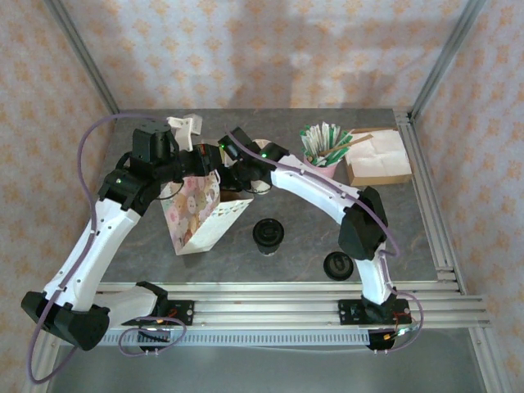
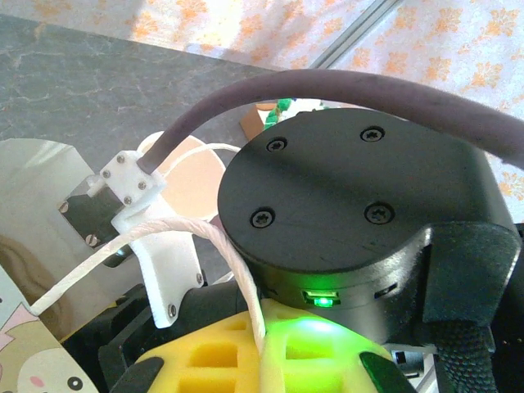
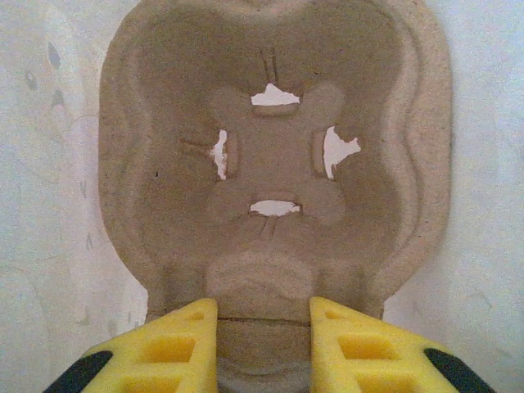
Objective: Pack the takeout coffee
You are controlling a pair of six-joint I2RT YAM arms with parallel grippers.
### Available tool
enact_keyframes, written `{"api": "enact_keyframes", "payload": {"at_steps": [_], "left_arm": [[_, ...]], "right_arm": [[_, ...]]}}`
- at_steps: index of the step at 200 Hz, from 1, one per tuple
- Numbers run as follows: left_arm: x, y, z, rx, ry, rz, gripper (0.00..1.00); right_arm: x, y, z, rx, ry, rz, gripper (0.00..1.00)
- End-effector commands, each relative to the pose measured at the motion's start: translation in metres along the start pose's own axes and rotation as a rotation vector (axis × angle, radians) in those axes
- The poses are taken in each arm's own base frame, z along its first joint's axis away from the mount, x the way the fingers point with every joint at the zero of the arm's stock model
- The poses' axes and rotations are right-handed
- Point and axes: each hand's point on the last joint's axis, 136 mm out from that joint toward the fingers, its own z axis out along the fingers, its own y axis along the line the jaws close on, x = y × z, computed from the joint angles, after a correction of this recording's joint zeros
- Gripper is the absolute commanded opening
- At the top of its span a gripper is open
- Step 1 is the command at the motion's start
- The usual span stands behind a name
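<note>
The takeout coffee (image 1: pixel 268 235), a short clear cup with a black lid, stands on the table just right of the white printed paper bag (image 1: pixel 195 214). My left gripper (image 2: pixel 266 344) is shut on the bag's white string handle (image 2: pixel 233 266) and holds the bag upright. In the top view the left gripper (image 1: pixel 190 168) sits over the bag's mouth. My right gripper (image 3: pixel 264 340) is part open at the rim of a brown pulp cup carrier (image 3: pixel 274 164), which lies inside the bag against its white walls. From above, the right gripper (image 1: pixel 232 180) reaches into the bag's opening.
A loose black lid (image 1: pixel 338 264) lies near the right arm's base. A pink cup of sachets (image 1: pixel 322 153) and a brown box of white napkins (image 1: pixel 378 160) stand at the back right. A tan cup (image 1: pixel 260 148) shows behind the right arm.
</note>
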Motion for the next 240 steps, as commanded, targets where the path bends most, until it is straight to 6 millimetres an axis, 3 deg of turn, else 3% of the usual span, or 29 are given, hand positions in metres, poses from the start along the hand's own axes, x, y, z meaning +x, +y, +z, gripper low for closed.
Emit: {"api": "enact_keyframes", "payload": {"at_steps": [1, 51, 97, 132, 164, 200, 240], "left_arm": [[-0.032, -0.033, -0.013, 0.106, -0.12, 0.089, 0.04], [-0.038, -0.036, -0.013, 0.114, -0.143, 0.112, 0.03], [-0.044, -0.046, -0.013, 0.161, -0.161, 0.156, 0.03], [-0.048, -0.05, -0.011, 0.181, -0.173, 0.159, 0.03], [-0.05, -0.048, -0.009, 0.176, -0.178, 0.157, 0.02], [-0.052, -0.042, -0.011, 0.137, -0.199, 0.16, 0.02], [-0.057, -0.038, -0.017, 0.102, -0.232, 0.164, 0.02]], "right_arm": [[0.017, 0.01, -0.002, -0.033, 0.023, 0.009, 0.26], [0.024, 0.013, -0.003, -0.077, 0.037, 0.036, 0.26], [0.037, -0.002, 0.0, -0.047, 0.049, 0.067, 0.23], [0.044, -0.001, 0.006, -0.071, 0.072, 0.082, 0.21], [0.048, 0.003, 0.007, -0.071, 0.071, 0.08, 0.21], [0.05, -0.009, 0.007, -0.048, 0.041, 0.118, 0.21], [0.052, 0.002, 0.002, -0.099, 0.024, 0.143, 0.21]]}}
